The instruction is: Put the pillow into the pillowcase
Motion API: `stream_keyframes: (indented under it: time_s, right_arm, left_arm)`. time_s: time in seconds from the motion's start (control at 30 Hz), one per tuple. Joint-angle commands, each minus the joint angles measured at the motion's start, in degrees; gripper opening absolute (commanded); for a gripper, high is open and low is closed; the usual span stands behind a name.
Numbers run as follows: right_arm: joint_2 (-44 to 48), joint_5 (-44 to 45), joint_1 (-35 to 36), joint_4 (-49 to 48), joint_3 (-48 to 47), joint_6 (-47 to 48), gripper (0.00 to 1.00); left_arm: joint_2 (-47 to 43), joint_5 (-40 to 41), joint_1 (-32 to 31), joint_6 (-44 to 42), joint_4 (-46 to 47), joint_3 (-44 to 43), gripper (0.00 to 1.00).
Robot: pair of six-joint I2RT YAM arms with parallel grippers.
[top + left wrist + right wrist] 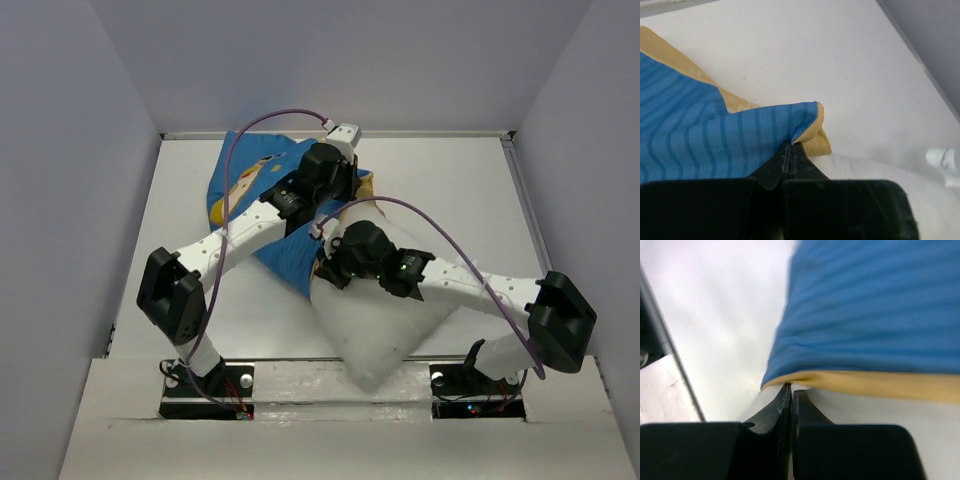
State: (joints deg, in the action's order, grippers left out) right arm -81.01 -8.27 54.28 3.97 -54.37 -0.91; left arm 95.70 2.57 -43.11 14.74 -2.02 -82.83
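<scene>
The pillowcase [245, 185] lies blue side up at the back left of the table, with its yellow lining showing at the edge. The white pillow [385, 330] lies in front of it, its far end under the pillowcase's opening. My left gripper [352, 188] is shut on the pillowcase's edge [805, 117], where blue and yellow cloth meet at its tips [790, 143]. My right gripper [322, 270] is shut at the pillow's left corner, with white fabric [800, 387] pinched just under the pillowcase's yellow rim [875, 385]. The pillow also shows in the left wrist view [875, 167].
White walls enclose the white table [470, 200] on three sides. Purple cables [440, 225] loop above both arms. A raised white ledge [330, 420] runs along the near edge by the arm bases; the pillow's near corner hangs over it.
</scene>
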Motion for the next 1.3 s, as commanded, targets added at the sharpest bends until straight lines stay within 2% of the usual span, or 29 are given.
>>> stream_keyframes:
  time_s: [0.0,0.17,0.3,0.37,0.4,0.47,0.63,0.67,0.7,0.77,0.83,0.87,0.93,0.97,1.0,1.03,1.07,1.1,1.17,1.23,1.27]
  right_arm:
    - [-1.78,-13.78,6.53,-2.38,-2.06,4.77,0.0]
    - [-0.2,-16.17,7.68,-3.26,-1.8,6.62,0.0]
    - [4.97,-9.59,7.68,-9.31,4.42,7.4,0.0]
    - [9.26,-3.29,7.68,-14.13,7.51,5.58,0.0]
    - [10.69,-2.81,7.68,-15.47,10.22,5.74,0.0]
    - [14.29,0.0,7.68,-17.05,11.3,4.78,0.0]
    - [19.66,5.01,7.68,-20.92,15.6,1.09,0.0]
    - [20.45,5.63,7.68,-21.71,17.26,-0.92,0.0]
    - [20.98,6.42,7.68,-21.63,17.8,-1.9,0.0]
    - [22.47,7.57,7.68,-21.2,18.77,-3.57,0.0]
    - [23.36,7.66,7.68,-21.19,19.91,-3.93,0.02]
    - [24.05,7.48,7.68,-20.85,19.92,-4.1,0.03]
    - [25.02,7.92,7.68,-19.44,18.87,-4.63,0.14]
    - [25.29,9.31,7.68,-17.09,18.34,-5.15,0.37]
    - [25.64,11.15,7.68,-15.67,17.64,-5.77,0.46]
    - [26.77,13.17,7.68,-13.31,16.67,-6.73,0.61]
    - [27.57,13.63,7.68,-12.59,16.49,-6.83,0.61]
    - [28.45,13.98,7.68,-12.06,16.58,-7.09,0.71]
    - [29.77,15.03,7.68,-9.61,16.4,-7.53,0.76]
    - [29.95,16.52,7.68,-6.36,15.09,-8.23,0.77]
    - [29.86,17.75,7.68,-4.16,13.95,-9.36,0.77]
  left_arm:
    - [-5.52,-9.42,-0.83,6.34,9.85,-3.21,0.0]
    - [-6.22,-12.84,-1.09,10.91,10.63,-3.05,0.0]
    - [-10.96,-13.47,-4.17,16.1,18.52,9.57,0.0]
    - [-12.72,-13.9,-4.26,18.55,20.64,13.72,0.0]
    - [-14.56,-14.08,-4.17,19.18,22.31,17.66,0.0]
    - [-15.8,-13.2,-3.65,18.75,21.71,19.36,0.0]
    - [-15.63,-20.31,-3.11,17.87,21.45,17.71,0.0]
    - [-14.94,-22.41,-3.73,16.47,20.75,15.87,0.02]
    - [-13.97,-24.17,-3.73,16.46,19.7,15.85,0.08]
    - [-9.58,-29.08,-4.7,14.09,16.88,11.83,0.3]
    - [-5.71,-32.54,-6.1,13.03,15.56,7.78,0.38]
    - [-4.74,-32.45,-6.45,12.25,15.47,6.55,0.47]
    - [-2.28,-32.45,-6.55,11.19,12.93,2.6,0.6]
    - [-2.27,-30.19,-6.55,10.05,11.44,1.36,0.71]
    - [-3.14,-27.38,-6.63,8.74,9.77,0.66,0.75]
    - [-6.98,-20.48,-6.72,6.11,7.76,1.26,0.82]
    - [-9.54,-17.02,-6.55,5.48,7.3,2.48,0.85]
    - [-15.57,-13.5,-6.37,5.12,7.3,6.15,0.86]
    - [-22.1,-5.0,-5.41,5.21,7.65,10.82,0.87]
    - [-31.83,2.32,-5.4,5.56,6.6,17.91,0.87]
    - [-34.85,8.53,-5.4,5.73,6.07,20.75,0.87]
